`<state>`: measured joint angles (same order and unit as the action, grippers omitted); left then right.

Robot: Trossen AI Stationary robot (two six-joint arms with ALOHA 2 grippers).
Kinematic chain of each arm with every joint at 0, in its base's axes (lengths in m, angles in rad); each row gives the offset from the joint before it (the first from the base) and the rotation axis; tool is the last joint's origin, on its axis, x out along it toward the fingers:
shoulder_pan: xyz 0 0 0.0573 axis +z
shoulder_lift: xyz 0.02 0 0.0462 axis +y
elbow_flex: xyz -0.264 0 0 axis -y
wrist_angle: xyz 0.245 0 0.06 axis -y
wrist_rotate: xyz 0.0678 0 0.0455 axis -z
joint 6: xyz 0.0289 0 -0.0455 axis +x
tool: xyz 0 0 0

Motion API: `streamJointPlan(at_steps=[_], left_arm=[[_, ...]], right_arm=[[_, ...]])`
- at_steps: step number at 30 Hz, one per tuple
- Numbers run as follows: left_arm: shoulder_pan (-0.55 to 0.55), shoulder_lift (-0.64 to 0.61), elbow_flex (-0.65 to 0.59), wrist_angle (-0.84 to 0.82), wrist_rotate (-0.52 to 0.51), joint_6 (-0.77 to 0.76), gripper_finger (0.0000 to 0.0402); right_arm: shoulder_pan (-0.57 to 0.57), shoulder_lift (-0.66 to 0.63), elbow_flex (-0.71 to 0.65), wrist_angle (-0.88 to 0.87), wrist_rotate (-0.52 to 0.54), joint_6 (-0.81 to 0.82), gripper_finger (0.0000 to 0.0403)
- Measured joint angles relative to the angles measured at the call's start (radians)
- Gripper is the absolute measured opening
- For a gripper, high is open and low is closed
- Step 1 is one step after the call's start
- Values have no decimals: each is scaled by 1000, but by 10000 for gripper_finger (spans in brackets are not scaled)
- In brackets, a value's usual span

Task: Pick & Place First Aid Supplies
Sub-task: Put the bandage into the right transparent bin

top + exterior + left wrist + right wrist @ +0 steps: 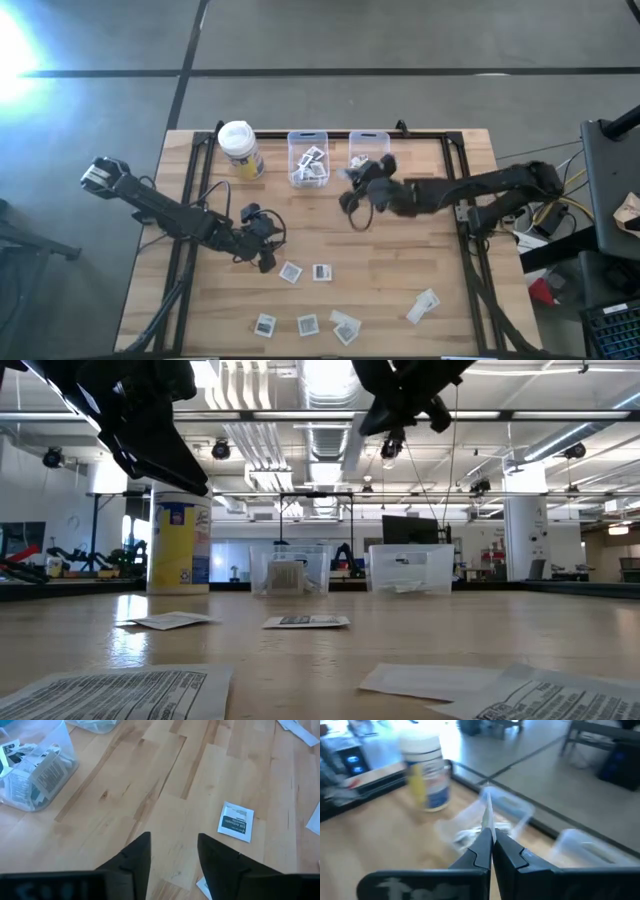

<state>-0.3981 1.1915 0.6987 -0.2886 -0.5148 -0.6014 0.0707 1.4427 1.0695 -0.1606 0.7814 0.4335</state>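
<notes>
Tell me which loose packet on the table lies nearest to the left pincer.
The square packet just beside the left pincer, leftmost of the upper pair; its neighbour and the lower packets lie farther away.

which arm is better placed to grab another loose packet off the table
Left. Its end effector is open and empty, well above the table just beside the nearest square packet. The right end effector is shut on a thin packet up near the clear bins.
</notes>
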Motion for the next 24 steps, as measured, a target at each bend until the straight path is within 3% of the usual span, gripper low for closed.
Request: streamJointPlan(at_steps=[6, 14, 20, 24], left_arm=[[0, 0, 0, -3, 0, 0, 159], [0, 0, 0, -4, 1, 0, 159], [0, 0, 0, -3, 1, 0, 159], [0, 0, 0, -3, 1, 0, 159]], right_arm=[[-143, -96, 0, -117, -37, 30, 8], [-337, -140, 0, -238, -221, 108, 8], [-456, -115, 0, -270, -447, 149, 8], [-514, -84, 0, -296, -525, 200, 8]])
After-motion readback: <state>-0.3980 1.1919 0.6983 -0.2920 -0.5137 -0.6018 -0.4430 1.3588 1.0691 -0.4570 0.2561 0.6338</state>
